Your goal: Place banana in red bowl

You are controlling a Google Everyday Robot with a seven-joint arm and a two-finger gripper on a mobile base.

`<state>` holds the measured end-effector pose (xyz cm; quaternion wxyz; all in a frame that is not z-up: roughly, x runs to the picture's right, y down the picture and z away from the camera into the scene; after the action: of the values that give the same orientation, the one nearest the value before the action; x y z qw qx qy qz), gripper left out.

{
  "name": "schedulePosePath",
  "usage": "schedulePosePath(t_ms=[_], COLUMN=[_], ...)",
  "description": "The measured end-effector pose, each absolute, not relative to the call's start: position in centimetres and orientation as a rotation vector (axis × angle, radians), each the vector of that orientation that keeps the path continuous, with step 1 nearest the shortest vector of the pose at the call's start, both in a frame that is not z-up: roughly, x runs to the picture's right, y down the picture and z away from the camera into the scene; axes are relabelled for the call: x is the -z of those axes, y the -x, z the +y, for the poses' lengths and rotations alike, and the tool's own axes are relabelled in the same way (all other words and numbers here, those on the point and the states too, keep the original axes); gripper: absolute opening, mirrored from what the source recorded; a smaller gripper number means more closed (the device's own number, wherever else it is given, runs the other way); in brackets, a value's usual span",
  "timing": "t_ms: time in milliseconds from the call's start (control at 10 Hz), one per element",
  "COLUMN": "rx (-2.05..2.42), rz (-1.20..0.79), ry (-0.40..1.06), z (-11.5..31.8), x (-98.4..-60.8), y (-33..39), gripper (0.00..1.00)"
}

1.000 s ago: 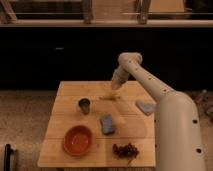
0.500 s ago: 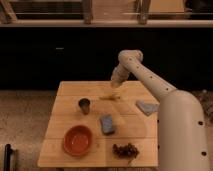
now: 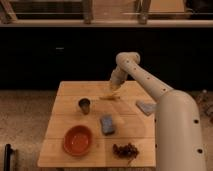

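- The banana lies flat on the table toward its far edge, long side running left to right. It is well apart from the bowl.
- The gripper hangs just above the banana's right end, at the tip of the arm, which reaches in from the right and bends down. It has hold of nothing, but whether it is touching the fruit I cannot tell — it shows only as a pale tip against the wood.
- My reading is that it sits there for a top-down pick, since a slim fruit lying flat is easiest to pinch across its narrow width from above.
- The bowl sits near the front-left corner, upright and seemingly with nothing in it, so the placing is not yet done. The carry would run diagonally toward the near side.
- A dark cup stands between banana and bowl, left of the fruit. A low carry on that line could clip it, so some lift looks wise.
- A blue-grey block lies near the table's middle, just right of the bowl. A second one sits at the right edge beside the arm.
- Grapes lie at the front, right of the bowl.
- No brand, label or writing can be read on anything.
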<state>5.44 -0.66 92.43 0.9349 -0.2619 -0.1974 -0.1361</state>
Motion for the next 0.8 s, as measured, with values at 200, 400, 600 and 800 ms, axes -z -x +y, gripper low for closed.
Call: schedulePosePath(t_ms=[200,400,600,800], rx=[0.272,0.269,0.265,0.256], rz=[-0.398,-0.394,-0.390,-0.381], ry=[0.547,0.560,0.579,0.592], z=[-0.1,0.5,1.3,2.0], x=[-92.7,-93.0,-93.8,-94.7], y=[-5.3,-5.1,-4.8,-5.0], gripper=[0.80,0.80,0.80,0.80])
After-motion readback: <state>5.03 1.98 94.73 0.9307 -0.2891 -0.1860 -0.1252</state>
